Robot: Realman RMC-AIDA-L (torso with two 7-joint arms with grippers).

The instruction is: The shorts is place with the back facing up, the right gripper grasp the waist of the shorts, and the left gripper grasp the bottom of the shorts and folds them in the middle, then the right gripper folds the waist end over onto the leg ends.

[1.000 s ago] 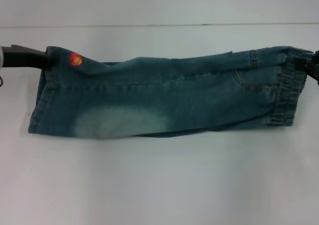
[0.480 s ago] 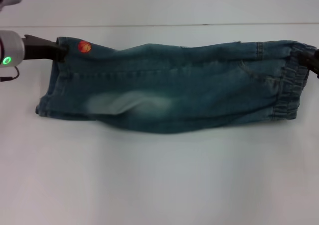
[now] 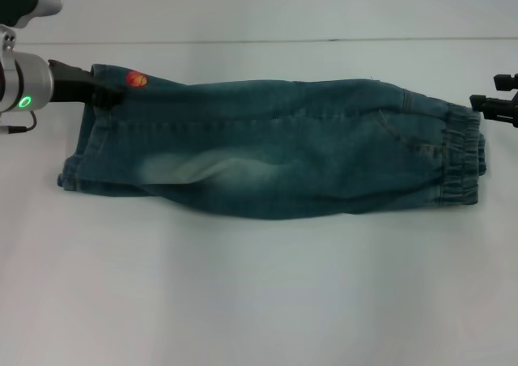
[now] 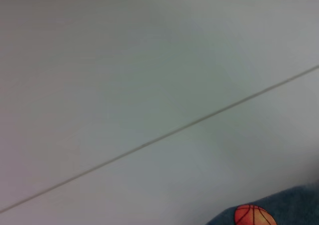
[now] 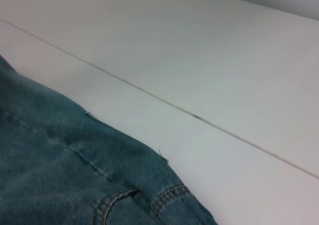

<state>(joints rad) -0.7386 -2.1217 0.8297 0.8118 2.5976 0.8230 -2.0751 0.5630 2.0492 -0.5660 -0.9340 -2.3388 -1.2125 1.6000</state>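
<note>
A plain white surface [image 3: 259,301] is seen, crossed by one thin seam line at the far side. The shorts [image 3: 275,159] are laid across it already doubled lengthwise into a long strip — the first fold is judged done.

The bottom of the shorts [image 3: 81,151] lies at the robot's left, by the small orange ball print [image 3: 136,79]; the waist of the shorts [image 3: 463,155], puckered, lies at the right.

The left gripper [image 3: 105,95] is seen at the far corner of the hem end, its fingers closed on the denim just beside the ball print. The right gripper [image 3: 495,103] is seen at the frame's right edge, just beside the waistband and apart from it; nothing is held, but how wide its fingers stand cannot be told. In the right wrist view only pocket stitching and bare surface are shown, no fingers.

Step in hand, as judged: handover between the two folds — waist released, hem corner not yet released.

Next move, as judged: the hem is to be let go by the left gripper, the waistband re-gripped by the right gripper, then carried over onto the leg ends. Both denim layers need to be caught, or the top layer will likely slide.
</note>
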